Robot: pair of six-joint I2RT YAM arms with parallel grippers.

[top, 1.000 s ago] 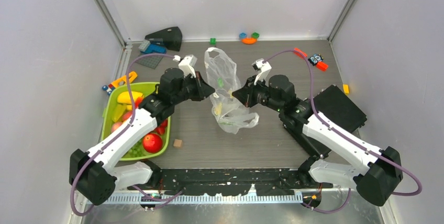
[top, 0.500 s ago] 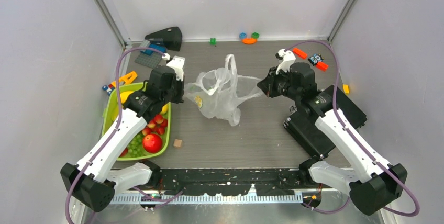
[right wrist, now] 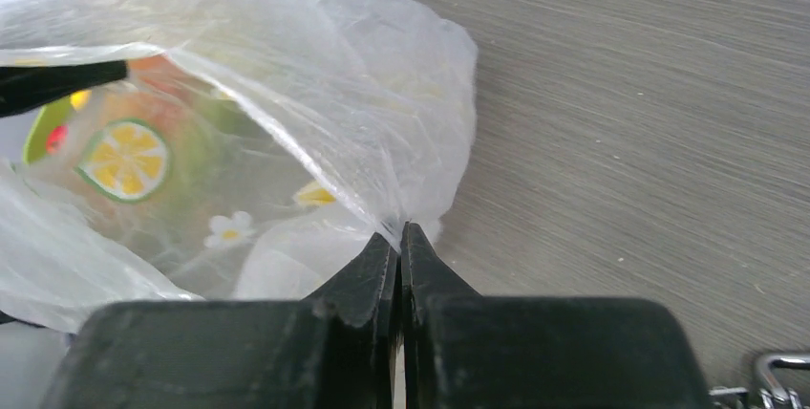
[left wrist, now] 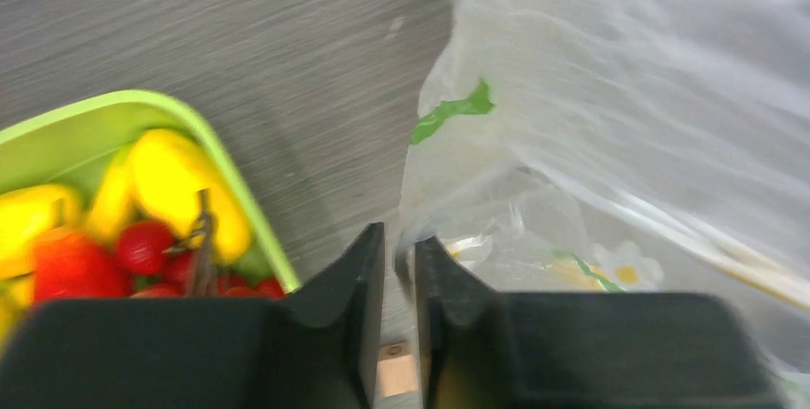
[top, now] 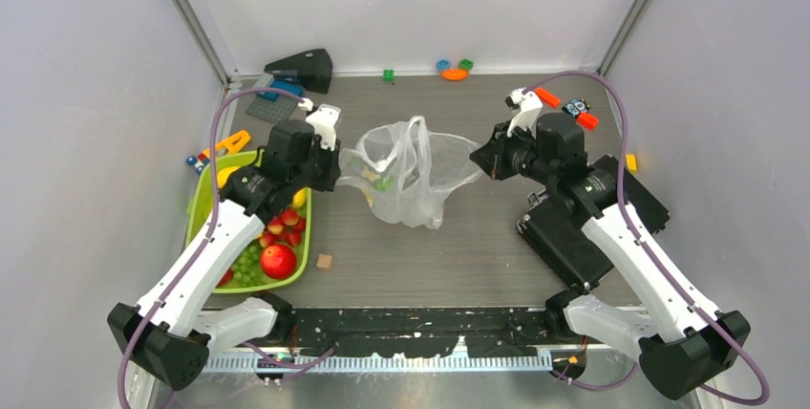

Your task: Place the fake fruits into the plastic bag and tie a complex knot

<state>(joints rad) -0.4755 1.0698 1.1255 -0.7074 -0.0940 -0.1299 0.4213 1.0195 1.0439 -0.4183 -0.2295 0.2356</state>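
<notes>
Two arms bent inward, right pincer (right wrist: 400, 229) pinching plastic bag (right wrist: 363, 65) edge.

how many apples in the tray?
1: red apple at the near end of the green tray, beside the grapes. Left arm covers part of the tray, so more may be hidden.

The right gripper (right wrist: 401, 235) pinches a fold of the plastic bag (right wrist: 315, 75) between its closed jaws, the film fanning up and left of it, with bare grey table (right wrist: 630, 103) to its right.
</notes>
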